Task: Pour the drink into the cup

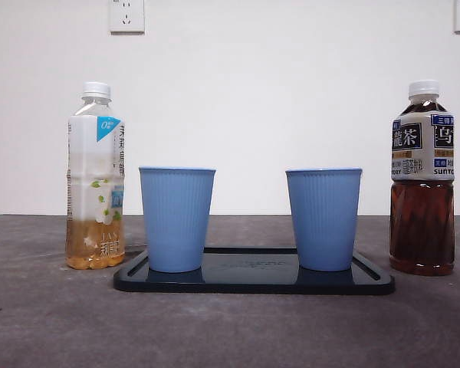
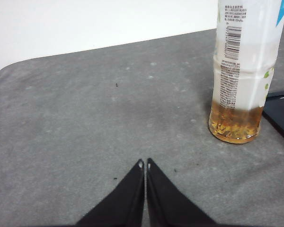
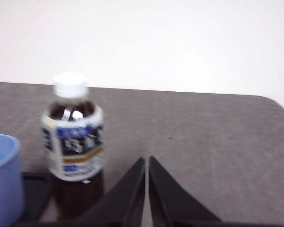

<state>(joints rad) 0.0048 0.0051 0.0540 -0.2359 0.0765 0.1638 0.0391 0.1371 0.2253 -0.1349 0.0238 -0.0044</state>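
Two blue ribbed cups stand upright on a black tray (image 1: 253,285) in the middle of our grey table (image 1: 54,322): the left cup (image 1: 176,218) near one end of the tray, the right cup (image 1: 323,218) near the other, with a clear gap between them. Just off the tray's left end we see a pale-labelled bottle (image 1: 96,178) with a white cap, upright, holding a shallow layer of amber drink at its bottom. Just off the tray's right end stands a dark tea bottle (image 1: 422,180), also capped in white and filled with brown liquid up past its label. Neither arm shows in the front view. In the left wrist view our left gripper (image 2: 145,164) has its two black jaws pressed together with only a thin slit between the tips, holding nothing; the pale-labelled bottle (image 2: 241,71) stands ahead of the tips and off to one side, well apart from them, with a corner of the tray (image 2: 280,113) beside it. In the right wrist view our right gripper (image 3: 146,161) likewise has its jaws closed tip to tip on nothing; the dark tea bottle (image 3: 75,142) stands near but clear of them, off to one side, and the rim of the right cup (image 3: 4,175) shows beside it at the picture's edge.
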